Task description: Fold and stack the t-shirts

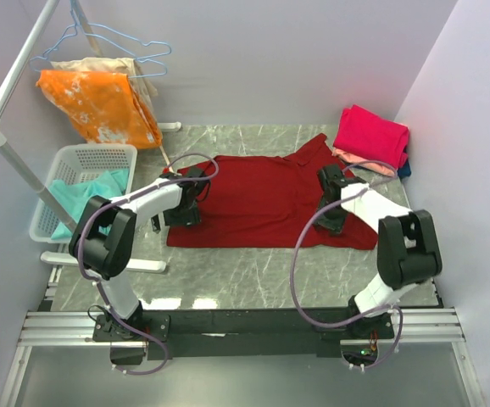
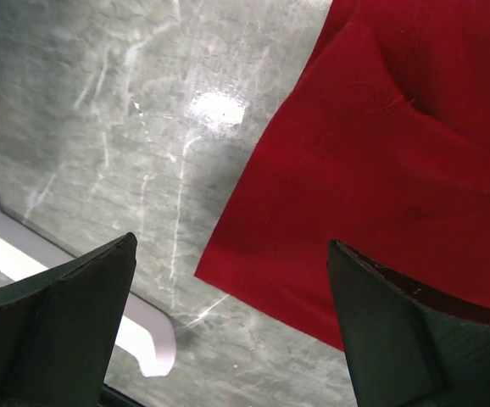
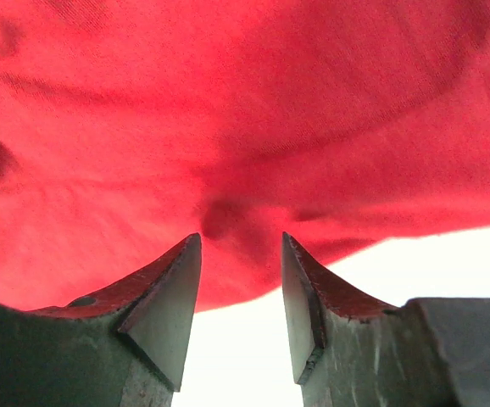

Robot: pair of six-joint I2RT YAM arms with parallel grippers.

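Seemingly flat maroon t-shirt [image 1: 262, 199], left hand [image 2: 232, 243] spread

- No text, label, brand, number or sign can be read in any of the three views.
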